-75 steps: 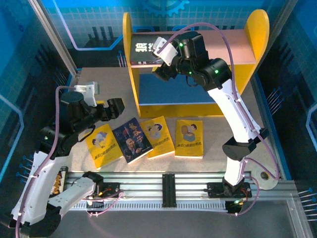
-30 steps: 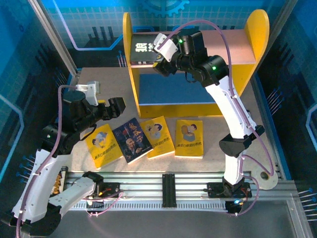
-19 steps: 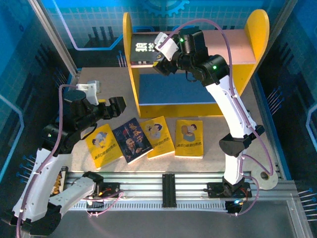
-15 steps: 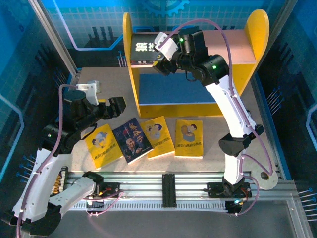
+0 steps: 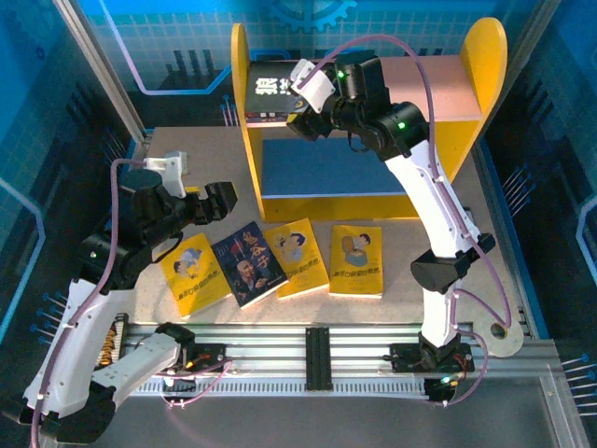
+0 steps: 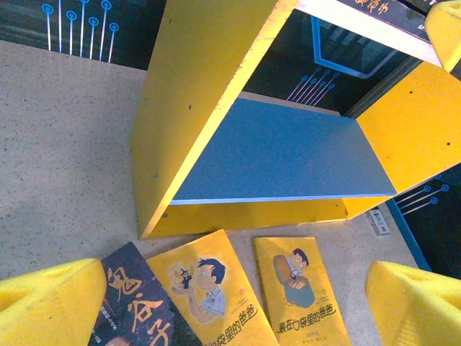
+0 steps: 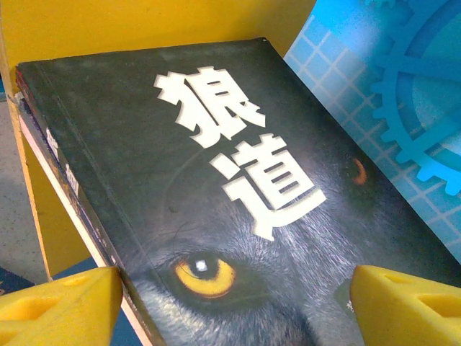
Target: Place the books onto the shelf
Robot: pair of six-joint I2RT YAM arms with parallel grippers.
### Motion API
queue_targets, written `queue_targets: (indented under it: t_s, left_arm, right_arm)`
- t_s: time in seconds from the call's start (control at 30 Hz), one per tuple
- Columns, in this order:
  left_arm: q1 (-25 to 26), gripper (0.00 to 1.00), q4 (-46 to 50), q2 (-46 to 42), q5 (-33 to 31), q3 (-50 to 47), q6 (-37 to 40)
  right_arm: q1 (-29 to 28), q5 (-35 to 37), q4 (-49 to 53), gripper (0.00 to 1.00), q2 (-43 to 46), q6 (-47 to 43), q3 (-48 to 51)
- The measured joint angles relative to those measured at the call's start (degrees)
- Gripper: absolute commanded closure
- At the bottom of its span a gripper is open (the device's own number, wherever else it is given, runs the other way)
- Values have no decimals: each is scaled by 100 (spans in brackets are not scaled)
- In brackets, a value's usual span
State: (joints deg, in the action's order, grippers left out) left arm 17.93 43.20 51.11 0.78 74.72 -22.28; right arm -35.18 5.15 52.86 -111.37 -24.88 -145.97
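At the top centre of the overhead frame, we've got the right gripper (image 5: pixel 303 119) at the shelf's (image 5: pixel 487 56) pink upper board, fingers wide apart over the dark wolf-eyed book (image 7: pixel 216 194) lying there. Lower left, the left gripper (image 5: pixel 216 200) hangs spread open, empty, above the row of four books (image 5: pixel 297 257) on the table (image 5: pixel 187 149).

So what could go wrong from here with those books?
1. The wolf-cover book lies near the top board's front edge on the shelf, framed by the open right tool; pulling back carelessly might drag it off.
2. The dark book on the table crowds the yellow books beside it; the open left tool may well disturb a neighbour when picking one.
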Motion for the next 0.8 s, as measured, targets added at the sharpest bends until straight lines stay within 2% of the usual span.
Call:
queue_targets:
  t_s: [0.53, 0.67, 0.8]
  left_arm:
    - [0, 6, 0, -2, -11, 0, -2]
    - [0, 6, 0, -2, -9, 0, -4]
    - [0, 6, 4, -28, -9, 0, -9]
  right_arm:
    - [0, -96, -37, 8, 173, 332, -2]
    - [63, -136, -68, 6, 595, 588, 79]
    - [411, -332, -173, 7, 1261, 1008, 420]
